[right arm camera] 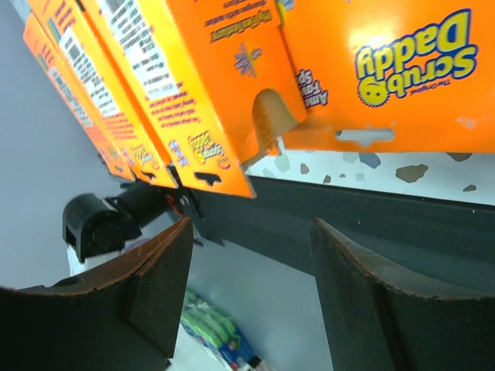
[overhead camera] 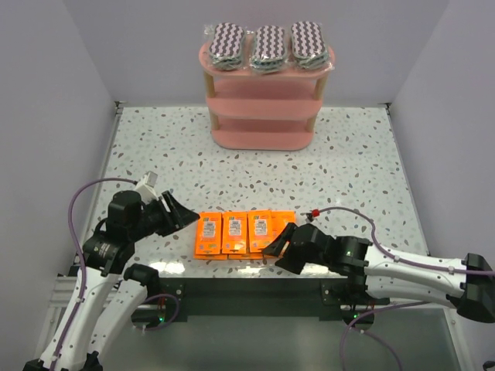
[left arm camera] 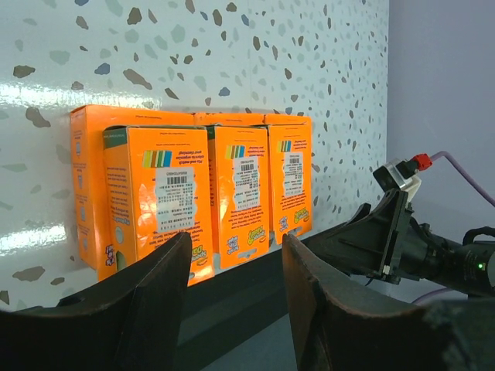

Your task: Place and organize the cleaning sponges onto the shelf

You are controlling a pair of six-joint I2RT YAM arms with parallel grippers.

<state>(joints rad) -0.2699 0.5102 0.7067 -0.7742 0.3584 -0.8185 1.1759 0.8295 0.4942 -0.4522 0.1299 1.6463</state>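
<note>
Speckled white table (overhead camera: 348, 170) carries the pink shelf (overhead camera: 261, 137) far beyond both claws, its top board already holding three zigzag sponge packs (overhead camera: 269, 48), while the orange packets (overhead camera: 234, 233) lie unshelved between the left claw (overhead camera: 186, 212) and right claw (overhead camera: 280, 241), both wide and empty.

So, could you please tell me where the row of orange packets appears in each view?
Top external: orange packets, lower centre of the picture.
Left wrist: left and centre.
Right wrist: across the top.
Shared landmark: the black table-edge strip just below them.
</note>
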